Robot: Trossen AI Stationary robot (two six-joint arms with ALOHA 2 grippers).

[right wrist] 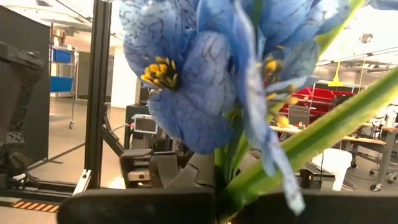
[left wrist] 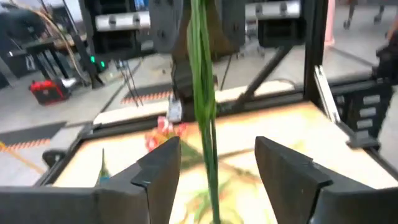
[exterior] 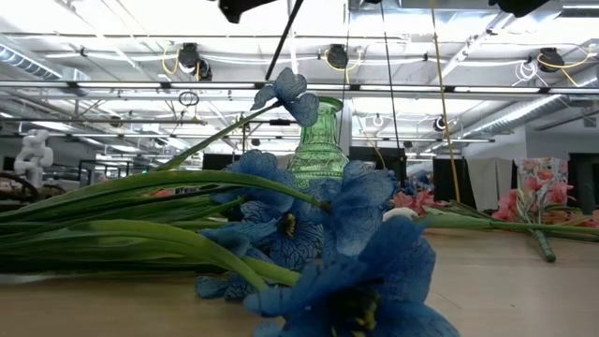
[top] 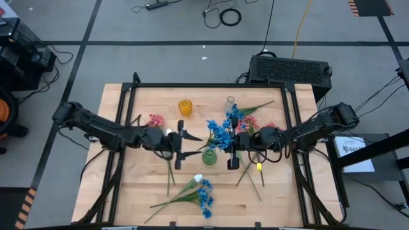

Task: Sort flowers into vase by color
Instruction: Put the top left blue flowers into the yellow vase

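Right gripper (top: 234,151) clenched on the blue flower sprig (top: 220,132) at mid-worktop (top: 281,191), just beside the green vase (top: 209,155). Left gripper (top: 181,145) released, fingers (left wrist: 155,168) spread either side of the green stem (left wrist: 204,93). More blue flowers (top: 203,193) lie near the front edge.

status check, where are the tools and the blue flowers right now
Left tool open, green stem between its fingers. Right tool shut on blue flower sprig beside green vase. Nothing blocking.

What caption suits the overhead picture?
Right gripper pinches a blue flower sprig beside the green vase; left gripper open.
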